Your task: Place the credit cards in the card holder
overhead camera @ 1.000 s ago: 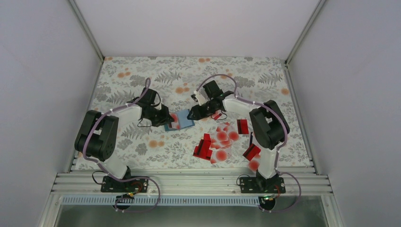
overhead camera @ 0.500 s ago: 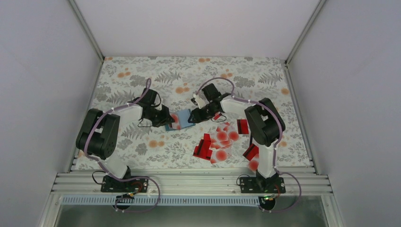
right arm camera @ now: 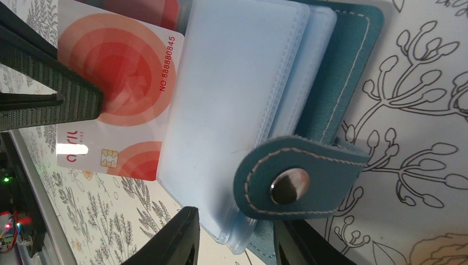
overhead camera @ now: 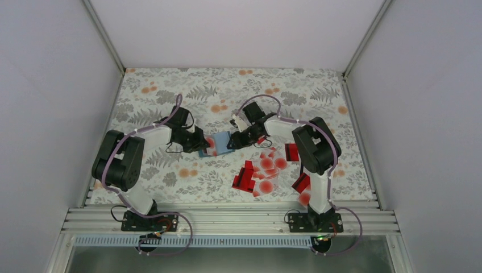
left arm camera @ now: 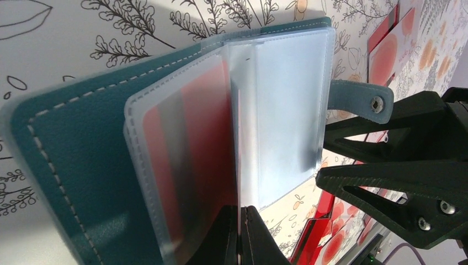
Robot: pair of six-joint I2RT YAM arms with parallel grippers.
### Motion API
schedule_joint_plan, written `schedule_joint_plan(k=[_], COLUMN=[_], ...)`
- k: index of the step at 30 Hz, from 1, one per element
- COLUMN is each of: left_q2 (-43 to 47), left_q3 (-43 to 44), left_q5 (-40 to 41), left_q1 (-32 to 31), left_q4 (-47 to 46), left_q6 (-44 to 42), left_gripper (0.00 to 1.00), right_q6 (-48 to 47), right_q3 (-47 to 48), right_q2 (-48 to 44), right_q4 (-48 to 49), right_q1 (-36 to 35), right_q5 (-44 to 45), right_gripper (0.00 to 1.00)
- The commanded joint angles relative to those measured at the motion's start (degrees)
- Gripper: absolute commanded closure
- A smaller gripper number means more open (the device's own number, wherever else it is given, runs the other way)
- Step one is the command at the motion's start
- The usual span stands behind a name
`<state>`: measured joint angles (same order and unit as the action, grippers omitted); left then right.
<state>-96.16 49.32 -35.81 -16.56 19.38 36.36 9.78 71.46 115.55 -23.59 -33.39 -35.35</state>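
Note:
The teal card holder point(overhead camera: 219, 144) lies open mid-table between both grippers. My left gripper point(left arm camera: 240, 234) is shut on a thin credit card standing up at the middle of the card holder point(left arm camera: 72, 165); the sleeve to its left shows red. My right gripper point(right arm camera: 237, 243) is open, its jaws on either side of the edge of the sleeves by the snap tab point(right arm camera: 290, 185), gripping nothing. This pale credit card with a red dot point(right arm camera: 124, 83) stands beside the sleeves point(right arm camera: 232, 94), between the left fingers point(right arm camera: 52, 83).
Several loose red and red-dot cards point(overhead camera: 262, 170) lie on the floral cloth right of the holder, near the right arm's base, and they also show in the left wrist view point(left arm camera: 331, 234). White walls enclose the table on three sides.
My right gripper has moved down at the right edge of the holder. The left gripper and holder have hardly moved.

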Motion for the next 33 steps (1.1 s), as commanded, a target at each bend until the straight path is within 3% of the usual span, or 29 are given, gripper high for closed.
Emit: schedule_joint_plan(k=[1,33], left_q2=[1.0,-2.8], left_q3=[2.4,2.0], left_q5=[-0.7,-2.0], left_q1=[0.0,0.8], left_q4=[1.4,2.1], left_q6=[-1.7,-2.7], left_gripper=[0.98,0.98], right_q6=[-0.2,-0.4], right_q3=[-1.7,-1.2], right_q2=[3.6,4.3], right_q4=[-1.0,-1.6], right_q1=[0.1,0.2], right_q5=[5.0,4.5], right_gripper=[0.65,0.67])
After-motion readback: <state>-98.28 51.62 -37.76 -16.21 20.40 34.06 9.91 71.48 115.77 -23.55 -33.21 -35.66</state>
